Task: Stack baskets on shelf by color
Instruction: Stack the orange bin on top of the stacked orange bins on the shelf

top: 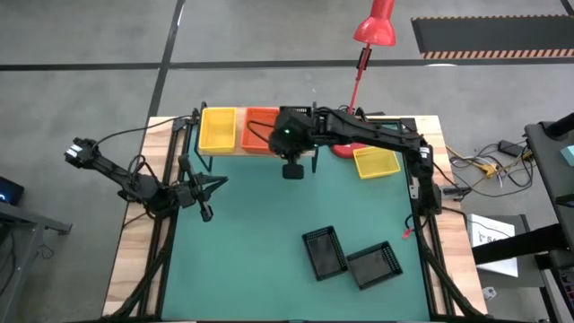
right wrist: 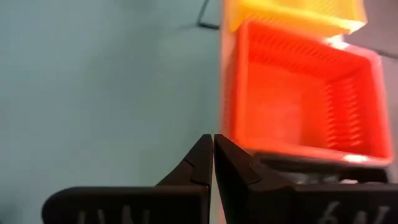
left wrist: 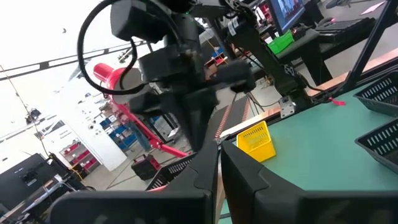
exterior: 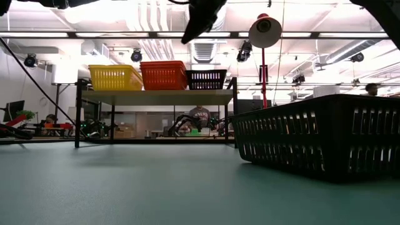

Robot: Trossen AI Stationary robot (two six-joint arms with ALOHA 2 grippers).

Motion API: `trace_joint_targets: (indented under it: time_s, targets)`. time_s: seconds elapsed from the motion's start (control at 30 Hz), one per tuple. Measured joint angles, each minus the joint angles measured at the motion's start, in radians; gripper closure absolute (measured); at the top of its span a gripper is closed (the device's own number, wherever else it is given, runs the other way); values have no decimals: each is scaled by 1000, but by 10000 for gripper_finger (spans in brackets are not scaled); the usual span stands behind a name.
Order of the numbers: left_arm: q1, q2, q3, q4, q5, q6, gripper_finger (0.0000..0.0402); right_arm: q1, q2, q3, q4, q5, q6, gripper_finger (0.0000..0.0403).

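Yellow, red-orange baskets (top: pixel 261 130) sit empty on shelf (exterior: pixel 156 97); right claw (right wrist: pixel 213 158) closed, holding nothing.

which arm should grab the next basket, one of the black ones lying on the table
Right, probably. The two black baskets lie on its side of the table, and its hand hangs by the shelf. The left hand waits at the left edge.

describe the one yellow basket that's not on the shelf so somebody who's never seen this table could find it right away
Start at the red desk lamp behind the green table. Its pole comes down to the table's far right corner, and the yellow basket lies right beside its base. It sits alone on the table, while the other yellow one is up on the shelf.
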Motion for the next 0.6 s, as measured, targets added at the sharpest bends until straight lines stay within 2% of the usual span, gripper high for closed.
trace_joint_targets:
  time_s: [0.13, 0.37, 0.47, 0.6]
  targets:
    - [0, 0, 0, 0, 0, 0, 398, 0, 3, -14, -17, -44, 42, 394]
    - [0, 0, 0, 3, 0, 0, 398, 0, 50, -65, 60, -46, 8, 394]
    - [0, 0, 0, 2, 0, 0, 398, -7, 60, -78, 91, -30, -2, 394]
    - [0, 1, 0, 0, 0, 0, 398, -19, 59, -92, 122, 51, -19, 394]
